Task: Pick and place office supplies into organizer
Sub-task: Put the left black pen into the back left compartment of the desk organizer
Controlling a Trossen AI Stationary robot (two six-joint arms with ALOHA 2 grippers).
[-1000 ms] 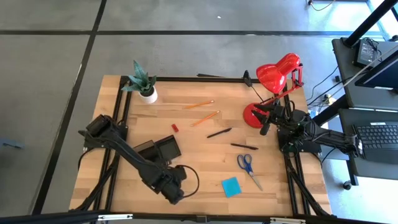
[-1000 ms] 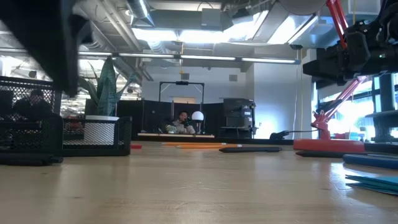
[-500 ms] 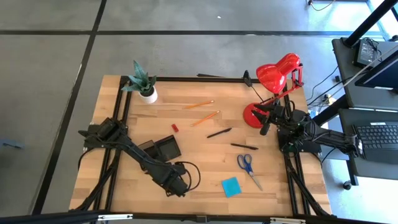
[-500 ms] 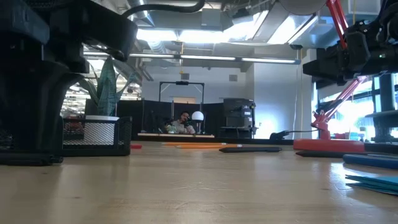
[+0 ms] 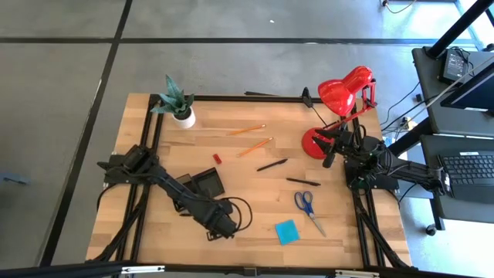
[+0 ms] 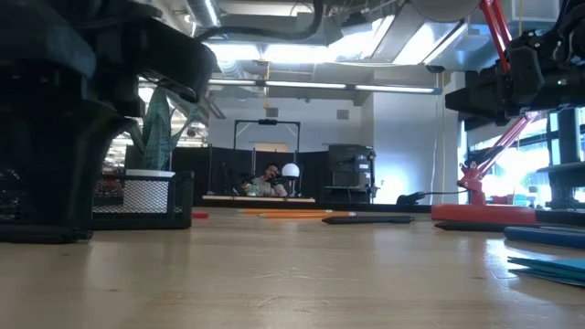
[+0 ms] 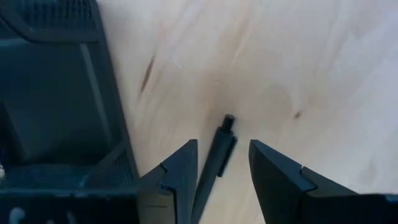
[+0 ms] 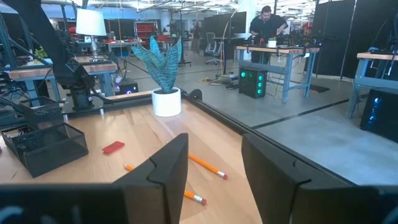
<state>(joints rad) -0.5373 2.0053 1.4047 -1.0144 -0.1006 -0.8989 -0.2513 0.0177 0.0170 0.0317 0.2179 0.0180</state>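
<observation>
Left gripper (image 7: 219, 171), lower centre of the high view beside the black mesh organizer (image 5: 207, 183), fingers apart around a slim black pen (image 7: 214, 162) on the wooden table (image 5: 255, 201); right gripper (image 8: 211, 168) open and empty at right, near the red desk lamp (image 5: 340, 96)

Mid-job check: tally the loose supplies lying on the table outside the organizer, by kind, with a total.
Orange pencils: 2
Black pens: 3, one lying between the open fingers of the left end effector
Blue-handled scissors: 1
Blue sticky-note pad: 1
Red piece: 1
Total: 8
</observation>
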